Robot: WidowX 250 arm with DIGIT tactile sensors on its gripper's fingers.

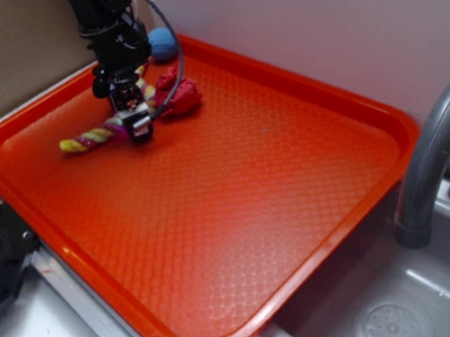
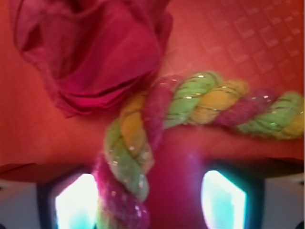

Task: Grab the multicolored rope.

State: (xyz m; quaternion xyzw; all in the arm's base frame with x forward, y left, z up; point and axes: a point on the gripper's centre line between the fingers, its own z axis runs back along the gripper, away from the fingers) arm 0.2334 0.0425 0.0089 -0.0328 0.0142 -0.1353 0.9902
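The multicolored rope point(image 1: 90, 137), twisted yellow, pale green and maroon, lies bent on the orange tray point(image 1: 229, 216) at the back left. My gripper point(image 1: 134, 121) is low over its middle. In the wrist view the rope point(image 2: 205, 102) runs from the right, bends and passes down between my fingers, close to the left fingertip point(image 2: 71, 202). The gripper point(image 2: 147, 200) is open, with a wide gap on the right side of the rope. I cannot tell whether the left finger touches the rope.
A wrinkly red cloth wad point(image 1: 180, 94) lies right behind the rope's bend; it fills the top left of the wrist view point(image 2: 105, 52). A small blue ball point(image 1: 162, 43) sits at the tray's back rim. A grey faucet point(image 1: 436, 140) and a sink drain point(image 1: 392, 333) are on the right.
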